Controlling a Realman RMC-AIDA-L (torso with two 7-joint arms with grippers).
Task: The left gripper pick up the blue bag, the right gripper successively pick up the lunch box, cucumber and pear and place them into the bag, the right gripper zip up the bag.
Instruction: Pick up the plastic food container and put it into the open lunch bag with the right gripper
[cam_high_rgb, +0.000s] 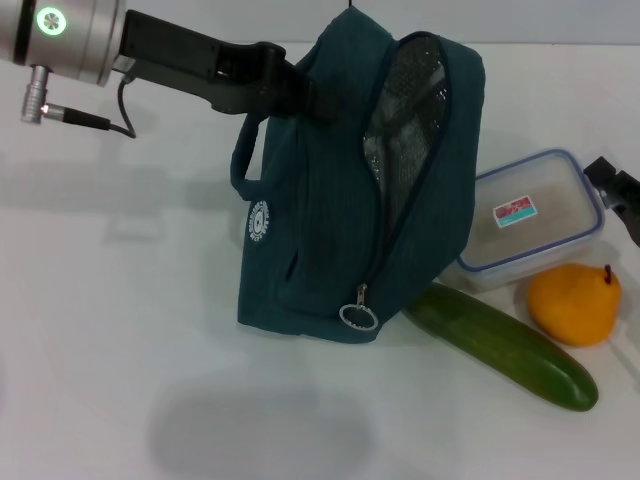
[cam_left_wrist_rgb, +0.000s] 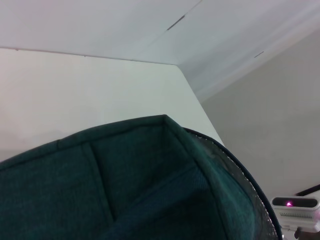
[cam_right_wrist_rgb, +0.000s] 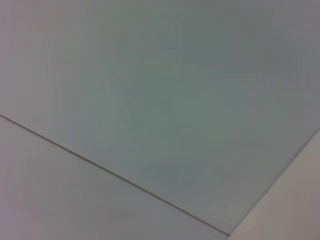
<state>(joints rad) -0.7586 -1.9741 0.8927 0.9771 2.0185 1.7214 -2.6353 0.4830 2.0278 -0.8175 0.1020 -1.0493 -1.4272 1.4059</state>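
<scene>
The blue bag (cam_high_rgb: 340, 210) stands tilted on the white table, its top held up and its mouth open, showing the silver lining (cam_high_rgb: 405, 130). The ring zipper pull (cam_high_rgb: 358, 317) hangs low at the front. My left gripper (cam_high_rgb: 298, 92) comes in from the upper left and is shut on the bag's top edge. The bag's fabric fills the lower part of the left wrist view (cam_left_wrist_rgb: 125, 190). The lunch box (cam_high_rgb: 535, 220) lies right of the bag, with the pear (cam_high_rgb: 575, 303) in front of it. The cucumber (cam_high_rgb: 500, 345) lies slantwise by the bag's lower right corner. My right gripper (cam_high_rgb: 615, 190) shows only partly at the right edge, beside the lunch box.
The white table (cam_high_rgb: 120, 330) is bare to the left and in front of the bag. The right wrist view shows only a pale surface with a seam (cam_right_wrist_rgb: 115, 172). A small white device with a pink light (cam_left_wrist_rgb: 295, 204) stands beyond the table.
</scene>
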